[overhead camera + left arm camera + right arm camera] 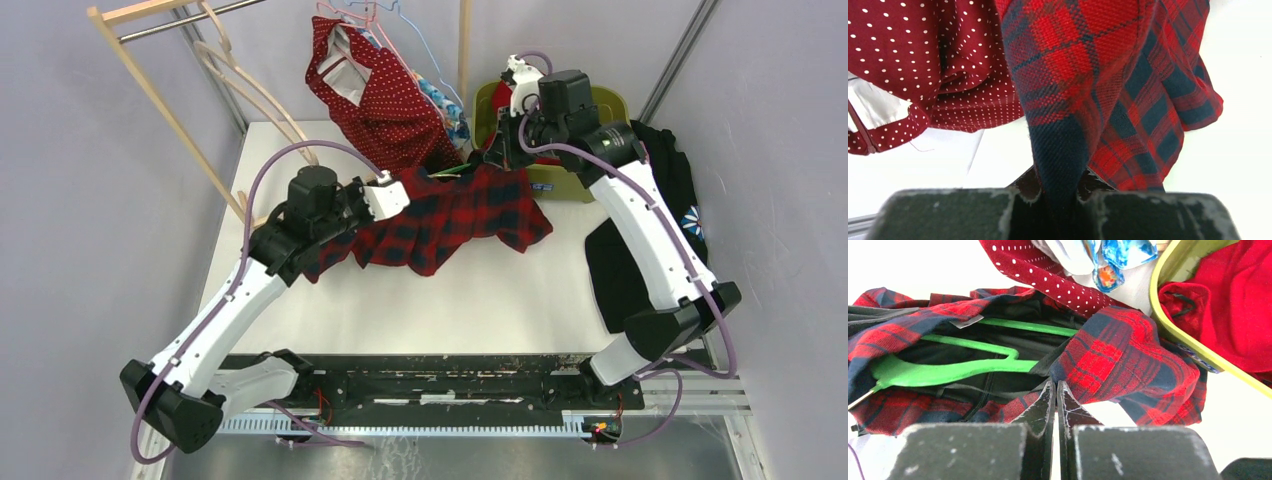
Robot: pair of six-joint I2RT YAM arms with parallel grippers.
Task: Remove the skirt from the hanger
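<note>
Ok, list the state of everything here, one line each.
Skirt: held up above the table, hanger inside it.
Hanger: lying inside the skirt's waist, not out.
Left pincer: shut on the skirt's fabric.
Right pincer: shut at the skirt's waist edge.
Dress: hanging up.
Bin: holds red clothes.

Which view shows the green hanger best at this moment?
Right wrist: the green hanger lies exposed inside the plaid skirt, its arms clearly visible. Top external shows only a green sliver at the skirt's top edge. Left wrist shows none of it, only cloth.
</note>
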